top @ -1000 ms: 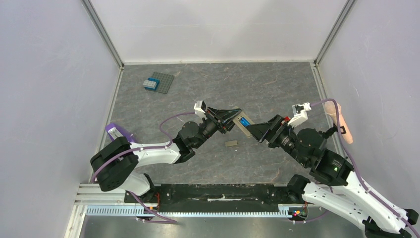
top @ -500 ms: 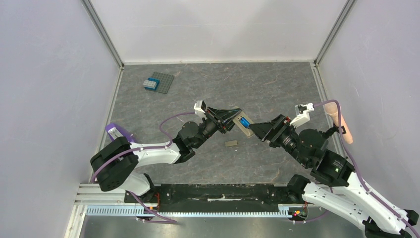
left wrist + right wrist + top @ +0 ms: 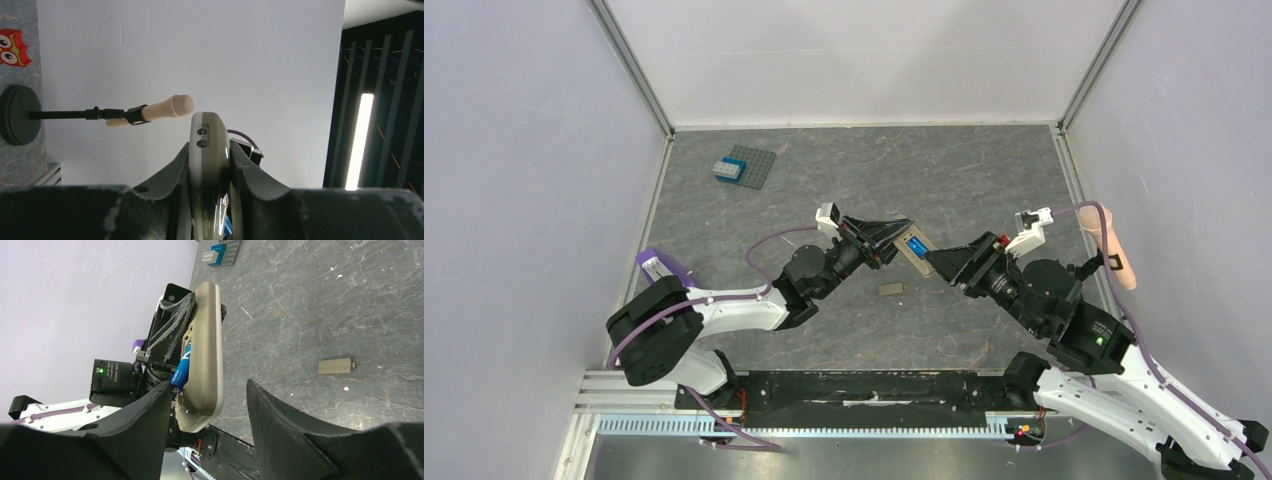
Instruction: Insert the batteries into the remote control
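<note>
My left gripper (image 3: 894, 236) is shut on the slim white remote control (image 3: 916, 248) and holds it above the table, back side up. A blue battery (image 3: 915, 243) lies in its open recess. In the left wrist view the remote (image 3: 210, 150) stands edge-on between the fingers. My right gripper (image 3: 934, 262) is open at the remote's free end. In the right wrist view the gripper (image 3: 208, 386) straddles the remote (image 3: 206, 355), and one end of the battery (image 3: 181, 369) sticks out of the recess, next to the left finger (image 3: 150, 410).
A small tan battery cover (image 3: 890, 289) lies on the table below the remote, also in the right wrist view (image 3: 336, 366). A blue toy brick (image 3: 727, 169) on a grey studded plate (image 3: 754, 165) sits far left. A tan microphone (image 3: 1109, 245) is on a stand by the right wall.
My right gripper drew back a little from the remote's end, then came forward to it again. The left arm and the remote have not moved.
</note>
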